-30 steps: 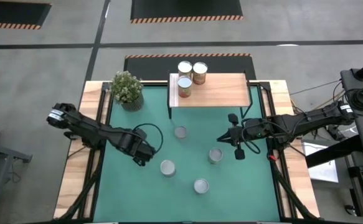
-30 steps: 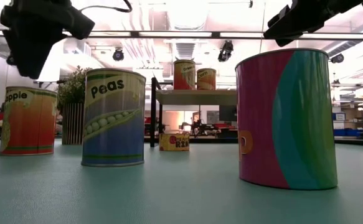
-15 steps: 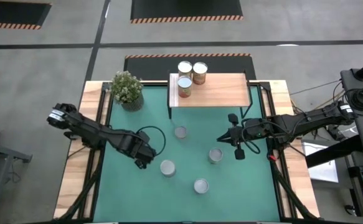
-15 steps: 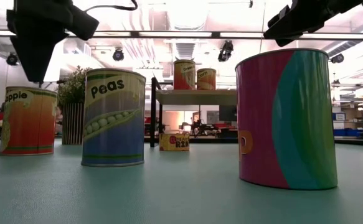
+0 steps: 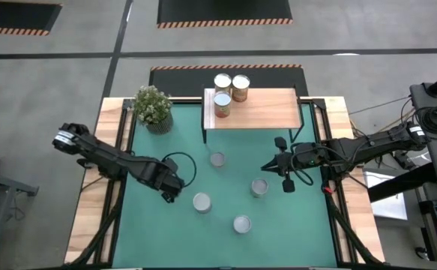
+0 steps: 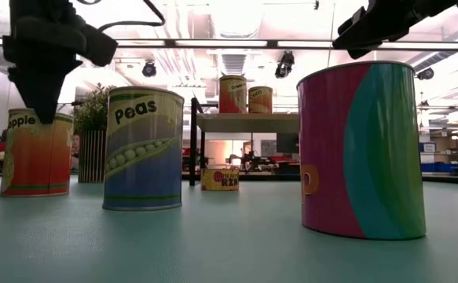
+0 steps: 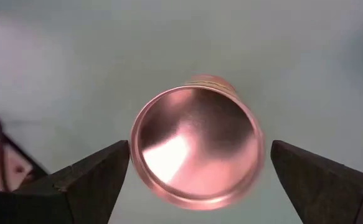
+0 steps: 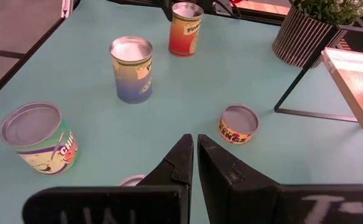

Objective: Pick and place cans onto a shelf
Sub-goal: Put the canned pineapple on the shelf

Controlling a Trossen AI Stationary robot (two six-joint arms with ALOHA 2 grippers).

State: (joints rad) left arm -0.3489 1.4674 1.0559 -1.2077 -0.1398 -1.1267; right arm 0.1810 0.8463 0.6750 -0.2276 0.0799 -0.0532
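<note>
Your left hand [image 7: 193, 186] is spread wide above the orange apple can [image 7: 197, 152], nothing gripped; drop off-centre and a finger clips the rim and tips it on the table [image 5: 308, 225]. Right hand [image 5: 267, 166] is clenched, empty, hovering mid-table. Count: three cans on the shelf [image 5: 267, 109], five on the mat, eight total, one potted plant [image 5: 153, 107].

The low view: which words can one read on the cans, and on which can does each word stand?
"Peas": on the blue and green can.
"pple", its first letters hidden: on the orange can under the left gripper.
Labels on the low can, the shelf cans and the large near can: too blurred to read.
</note>
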